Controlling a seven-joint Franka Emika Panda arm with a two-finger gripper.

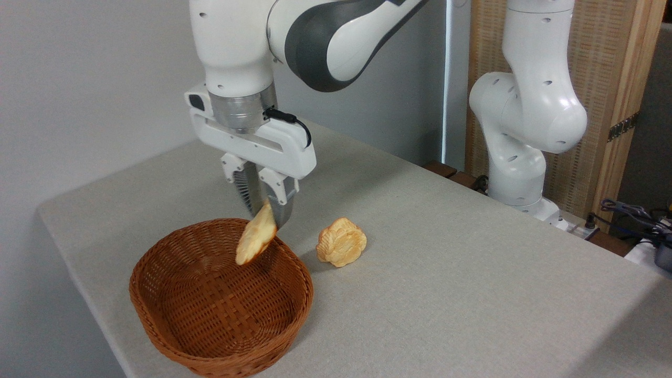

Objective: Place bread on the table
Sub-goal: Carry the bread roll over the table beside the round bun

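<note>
The bread (255,235), a pale golden elongated loaf, hangs tilted in the air above the far side of the brown wicker basket (220,336). My gripper (266,209) is shut on the loaf's upper end, fingers pointing down, with the lower end dangling to the left over the basket's inside. The table (446,273) is covered in light grey-beige cloth and lies below, with the loaf clear of its surface.
A round orange knotted bun (341,242) lies on the cloth just right of the basket. The arm's white base (525,131) stands at the back right, with cables (630,215) beside it. A wall runs behind the table.
</note>
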